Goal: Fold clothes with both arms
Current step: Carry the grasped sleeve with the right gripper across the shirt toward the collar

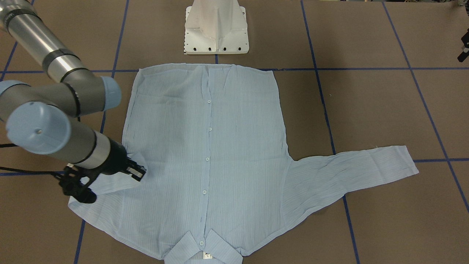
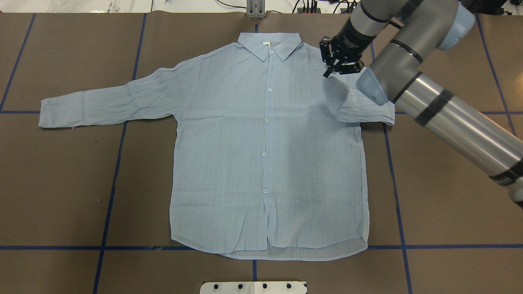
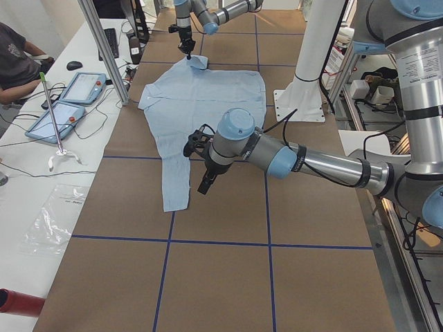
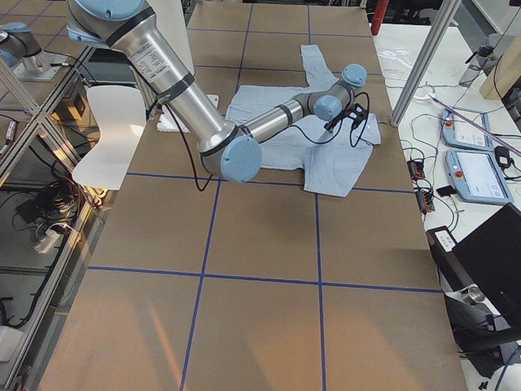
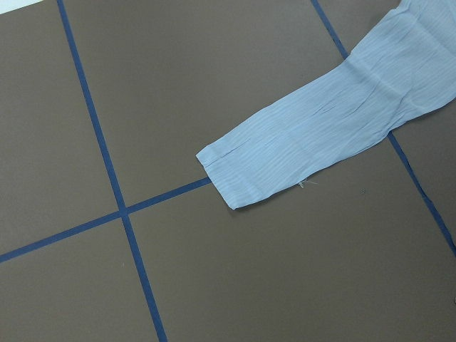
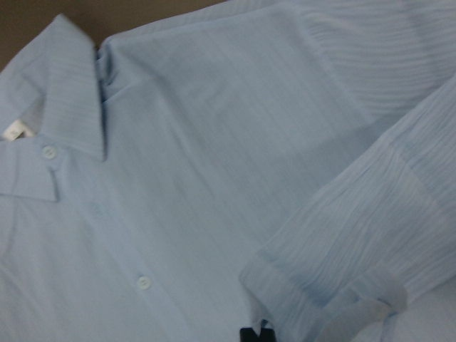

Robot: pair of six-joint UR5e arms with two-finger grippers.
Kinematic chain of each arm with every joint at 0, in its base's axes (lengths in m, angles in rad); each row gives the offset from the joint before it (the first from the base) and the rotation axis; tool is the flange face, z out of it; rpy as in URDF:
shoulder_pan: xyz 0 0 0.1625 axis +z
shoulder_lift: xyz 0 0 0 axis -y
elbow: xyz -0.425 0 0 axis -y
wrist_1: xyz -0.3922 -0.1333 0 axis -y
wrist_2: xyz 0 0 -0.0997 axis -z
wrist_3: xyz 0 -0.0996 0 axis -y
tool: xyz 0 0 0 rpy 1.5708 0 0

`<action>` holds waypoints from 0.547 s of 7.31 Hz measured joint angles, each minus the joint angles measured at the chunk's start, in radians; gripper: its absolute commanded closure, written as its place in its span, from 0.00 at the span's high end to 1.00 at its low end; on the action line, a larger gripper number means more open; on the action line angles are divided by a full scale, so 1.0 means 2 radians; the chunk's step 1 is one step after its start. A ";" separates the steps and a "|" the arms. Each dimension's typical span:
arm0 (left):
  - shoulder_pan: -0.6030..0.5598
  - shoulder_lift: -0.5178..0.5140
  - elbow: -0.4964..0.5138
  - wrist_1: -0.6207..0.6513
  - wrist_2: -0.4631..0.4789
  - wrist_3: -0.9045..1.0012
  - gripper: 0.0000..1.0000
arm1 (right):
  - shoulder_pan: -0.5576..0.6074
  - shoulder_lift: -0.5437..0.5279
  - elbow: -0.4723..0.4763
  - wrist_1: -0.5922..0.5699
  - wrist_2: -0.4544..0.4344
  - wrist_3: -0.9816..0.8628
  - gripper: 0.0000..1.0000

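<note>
Front-facing view: one shirt (image 1: 205, 146) is lying flat on the table (image 1: 366, 110), front side up, with five buttons (image 1: 207, 158) in one row. Its long axis is running straight away from the pedestal (image 1: 216, 33). The hem is pointing to the pedestal and the collar (image 1: 190, 245) to the opposite edge. One sleeve (image 1: 351, 168) is stretching out sideways. The other sleeve (image 1: 106, 187) is bending back over the shoulder, where the right gripper (image 1: 136, 171) is sitting.

Overhead view: the right gripper is hanging over the shoulder near the collar, and the bent sleeve is rising up to it. The jaws seem to be closed on the sleeve end, though the pinch is small here.

Left side view: two arms are showing. The left gripper (image 3: 205, 181) is pointing down over the table just beside the outstretched sleeve. It is open.

Right side view: the right arm (image 4: 187, 98) is reaching over the shirt to the shoulder.

Left wrist view: the end of the outstretched sleeve is lying flat, touching one of two crossing tape lines (image 5: 107, 178).

Right wrist view: the cuff (image 6: 328, 306) is hanging close above the shirt front, just beside a dark fingertip (image 6: 255, 335). One tag (image 6: 13, 130) is showing inside the collar.
</note>
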 measured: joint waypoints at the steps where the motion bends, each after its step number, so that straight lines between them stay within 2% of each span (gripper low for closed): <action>1: 0.000 0.000 -0.001 0.000 0.000 0.000 1.00 | -0.025 0.056 -0.045 0.028 -0.031 0.041 0.00; 3: 0.000 -0.001 -0.001 0.000 0.000 0.000 1.00 | -0.079 0.102 -0.116 0.146 -0.124 0.135 0.00; 4: 0.000 -0.001 0.000 0.000 0.000 0.000 1.00 | -0.095 0.109 -0.132 0.176 -0.153 0.156 0.00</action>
